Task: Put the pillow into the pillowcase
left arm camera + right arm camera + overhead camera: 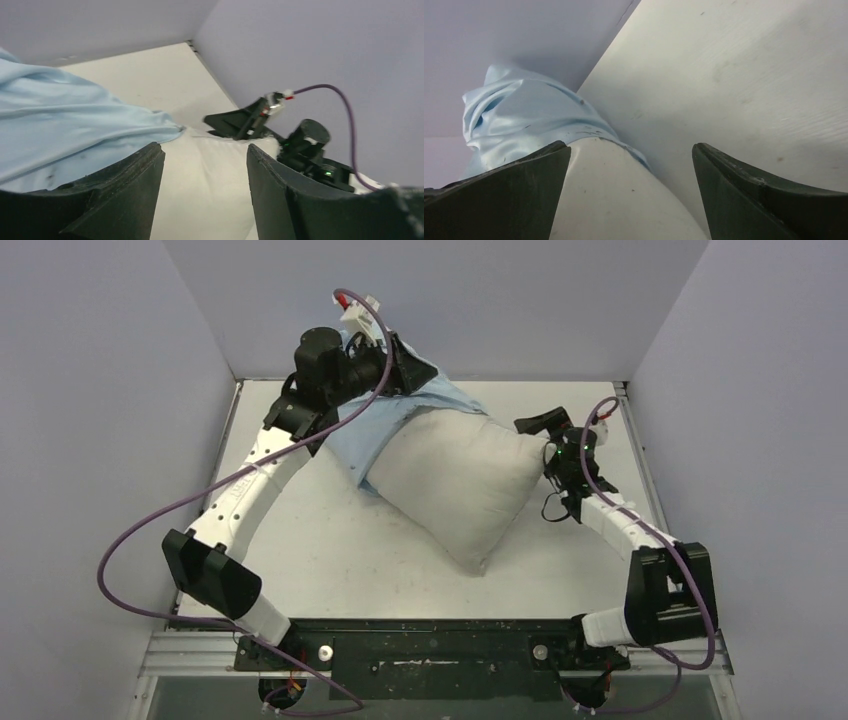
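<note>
The off-white pillow (455, 485) lies diagonally on the table. Its far left end is tucked into the wrinkled light-blue pillowcase (378, 435), and most of it lies outside. My left gripper (415, 370) hovers at the back over the bunched pillowcase (65, 125). It is open (205, 152), with the pillow (205, 190) showing in the gap beyond its fingers. My right gripper (532, 427) sits at the pillow's right corner, open (631, 150). The pillow (609, 200) runs along its left finger towards the pillowcase (519, 120).
Lilac walls (450, 300) close in the white table (330, 550) at the back and both sides. The back wall is just behind the left gripper. A purple cable (150, 530) loops off the left arm. The metal base rail (430, 645) runs along the near edge.
</note>
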Motion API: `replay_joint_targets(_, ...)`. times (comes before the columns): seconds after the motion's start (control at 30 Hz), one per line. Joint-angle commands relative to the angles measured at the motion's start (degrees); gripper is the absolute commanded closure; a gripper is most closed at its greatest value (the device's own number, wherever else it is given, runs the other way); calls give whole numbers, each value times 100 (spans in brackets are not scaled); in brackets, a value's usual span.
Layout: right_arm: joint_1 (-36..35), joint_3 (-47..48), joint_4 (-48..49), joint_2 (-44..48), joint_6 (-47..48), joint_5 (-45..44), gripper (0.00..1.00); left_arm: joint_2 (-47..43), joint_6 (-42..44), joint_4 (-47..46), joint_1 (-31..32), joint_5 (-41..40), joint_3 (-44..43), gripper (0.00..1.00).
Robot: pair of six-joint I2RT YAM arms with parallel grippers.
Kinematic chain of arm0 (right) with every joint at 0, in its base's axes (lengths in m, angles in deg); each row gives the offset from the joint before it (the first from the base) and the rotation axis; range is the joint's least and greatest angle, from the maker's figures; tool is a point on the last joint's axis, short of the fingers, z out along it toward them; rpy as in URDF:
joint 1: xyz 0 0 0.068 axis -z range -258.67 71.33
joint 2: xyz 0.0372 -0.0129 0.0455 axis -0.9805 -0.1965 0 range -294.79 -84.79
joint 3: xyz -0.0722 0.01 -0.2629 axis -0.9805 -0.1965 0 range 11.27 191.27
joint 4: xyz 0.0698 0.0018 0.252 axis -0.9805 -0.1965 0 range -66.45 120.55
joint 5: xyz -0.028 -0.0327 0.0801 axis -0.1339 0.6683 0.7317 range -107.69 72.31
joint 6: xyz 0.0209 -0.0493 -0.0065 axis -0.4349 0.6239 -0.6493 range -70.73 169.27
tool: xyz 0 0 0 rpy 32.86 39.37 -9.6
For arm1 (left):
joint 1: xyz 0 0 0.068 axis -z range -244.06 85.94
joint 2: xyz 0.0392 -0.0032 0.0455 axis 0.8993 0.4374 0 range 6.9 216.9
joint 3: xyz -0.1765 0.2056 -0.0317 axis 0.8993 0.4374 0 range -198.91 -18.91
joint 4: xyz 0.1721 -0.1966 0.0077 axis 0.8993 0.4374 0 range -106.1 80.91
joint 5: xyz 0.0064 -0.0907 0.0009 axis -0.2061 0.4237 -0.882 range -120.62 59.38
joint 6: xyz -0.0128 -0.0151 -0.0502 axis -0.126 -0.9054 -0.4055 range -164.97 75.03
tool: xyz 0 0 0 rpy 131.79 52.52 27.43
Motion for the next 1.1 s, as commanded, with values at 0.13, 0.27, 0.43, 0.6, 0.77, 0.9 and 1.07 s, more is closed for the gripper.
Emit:
replay_joint_targets(0.13, 834, 377, -1611, 864, 976, -23, 0, 5, 1909, 1649, -62, -1921, -44, 41)
replay_joint_targets(0.27, 872, 778, -2534, 918, 1147, -316, 0, 113, 2064, 1222, -66, -2011, 377, 41)
replay_joint_targets(0.43, 888, 1097, -3535, 934, 1091, -877, 0, 433, 2221, 981, -66, -1987, 428, 38)
replay_joint_targets(0.6, 1096, 1193, -4109, 1129, 929, -1622, 0, 502, 2454, 883, -66, -1989, 585, 33)
replay_joint_targets(0.77, 1140, 1358, -4028, 1382, 1261, -1443, 0, 296, 2825, 661, -66, -2110, 1053, 29)
replay_joint_targets(0.9, 1137, 1335, -3861, 1642, 1549, -883, 0, 384, 3019, 449, -66, -2111, 1227, 27)
replay_joint_targets(1.07, 1120, 1024, -3573, 2045, 1944, 295, 0, 669, 3085, 226, -66, -2226, 1302, 27)
